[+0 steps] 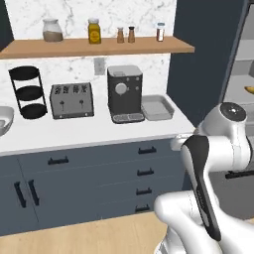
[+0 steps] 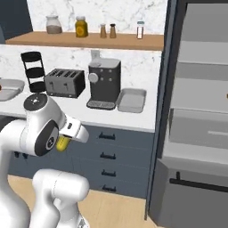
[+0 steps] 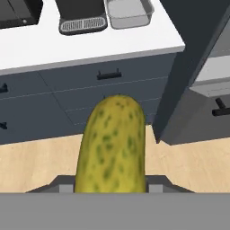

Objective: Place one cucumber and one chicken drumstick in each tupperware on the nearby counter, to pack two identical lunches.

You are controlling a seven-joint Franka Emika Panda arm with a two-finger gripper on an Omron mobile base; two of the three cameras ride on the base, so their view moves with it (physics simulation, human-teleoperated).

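Note:
My gripper [image 3: 111,182] is shut on a yellow-green speckled cucumber [image 3: 112,143], which stands up between the jaws and hides the fingertips. In the right base view the cucumber [image 2: 63,143] pokes out under the white hand [image 2: 73,129], low in front of the drawers. One light-grey tupperware [image 1: 158,107] sits empty on the white counter just right of the coffee machine; it also lies at the counter's right end [image 2: 131,100] and at the top of the hand view [image 3: 128,12]. The chicken drumstick just shows at the far left edge of the right base view.
A black coffee machine [image 1: 124,93], a toaster [image 1: 72,100] and a black tiered rack [image 1: 29,92] line the counter's back. A wooden shelf [image 1: 99,47] with jars hangs above. An open fridge [image 2: 200,111] with shelves stands right, past a dark panel [image 2: 162,89]. Drawers [image 1: 99,178] front the counter.

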